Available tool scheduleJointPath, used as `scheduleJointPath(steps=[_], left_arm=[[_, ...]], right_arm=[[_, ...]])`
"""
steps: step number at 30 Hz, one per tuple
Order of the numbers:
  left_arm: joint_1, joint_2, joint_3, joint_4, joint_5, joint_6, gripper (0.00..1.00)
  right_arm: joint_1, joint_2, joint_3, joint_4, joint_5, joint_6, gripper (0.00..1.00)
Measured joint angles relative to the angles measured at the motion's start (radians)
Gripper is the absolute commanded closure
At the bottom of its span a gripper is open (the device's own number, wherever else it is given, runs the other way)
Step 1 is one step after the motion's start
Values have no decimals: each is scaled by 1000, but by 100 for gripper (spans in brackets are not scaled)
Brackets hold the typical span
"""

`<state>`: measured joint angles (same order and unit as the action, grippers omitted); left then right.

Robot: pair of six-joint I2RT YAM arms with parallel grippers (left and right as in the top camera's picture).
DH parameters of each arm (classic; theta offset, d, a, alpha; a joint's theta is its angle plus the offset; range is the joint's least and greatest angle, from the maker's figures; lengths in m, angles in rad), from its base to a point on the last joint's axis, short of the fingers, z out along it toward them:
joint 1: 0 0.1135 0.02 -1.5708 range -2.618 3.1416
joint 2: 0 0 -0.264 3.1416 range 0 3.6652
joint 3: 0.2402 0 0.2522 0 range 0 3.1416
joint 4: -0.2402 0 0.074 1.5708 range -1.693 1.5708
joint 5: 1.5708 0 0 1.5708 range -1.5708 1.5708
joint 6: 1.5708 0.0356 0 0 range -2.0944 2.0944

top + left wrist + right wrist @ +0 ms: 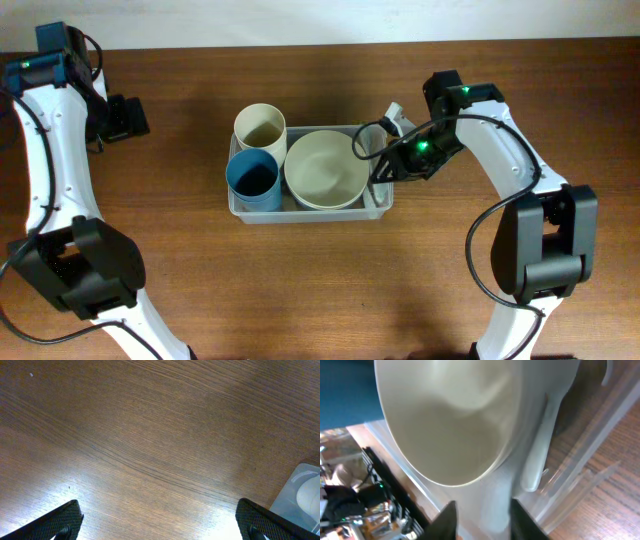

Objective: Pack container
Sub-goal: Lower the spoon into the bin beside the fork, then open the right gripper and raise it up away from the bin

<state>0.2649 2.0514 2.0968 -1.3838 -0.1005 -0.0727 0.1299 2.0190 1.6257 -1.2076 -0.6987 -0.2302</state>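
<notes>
The clear container (pixel 310 214) sits mid-table and holds a cream cup (pixel 260 127), a blue cup (pixel 253 178) and a wide cream bowl (pixel 325 168). A white utensil (pixel 395 112) lies inside its right end. My right gripper (pixel 382 163) hangs over the container's right end beside the bowl's rim. In the right wrist view its fingers stand a little apart, right gripper (pixel 482 522) open over a pale surface below the bowl (pixel 450 420), with the utensil (pixel 537 455) off to one side and ungripped. My left gripper (pixel 125 118) is far left, and the left gripper (pixel 160 527) is wide open above bare wood.
The container wall (pixel 580 460) runs beside my right fingers, with brown table (pixel 620 505) beyond it. A corner of the container (pixel 300 502) shows at the right edge of the left wrist view. The blue cup (pixel 340 390) fills the upper left of the right wrist view.
</notes>
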Motion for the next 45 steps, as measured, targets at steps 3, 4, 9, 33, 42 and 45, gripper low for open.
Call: scheduleJointPath(steps=[3, 4, 9, 33, 42, 45], left_arm=[[0, 0, 0, 0, 0, 0, 0], [0, 0, 0, 0, 0, 0, 0], [0, 0, 0, 0, 0, 0, 0], [0, 0, 0, 0, 0, 0, 0], [0, 0, 0, 0, 0, 0, 0], [0, 0, 0, 0, 0, 0, 0]], right_arm=[[0, 0, 0, 1, 0, 3, 67], [0, 0, 0, 1, 0, 3, 67], [0, 0, 0, 1, 0, 8, 68], [-58, -97, 766, -485, 780, 249, 1], [-77, -105, 766, -485, 813, 275, 1], [-77, -105, 766, -485, 810, 275, 1]])
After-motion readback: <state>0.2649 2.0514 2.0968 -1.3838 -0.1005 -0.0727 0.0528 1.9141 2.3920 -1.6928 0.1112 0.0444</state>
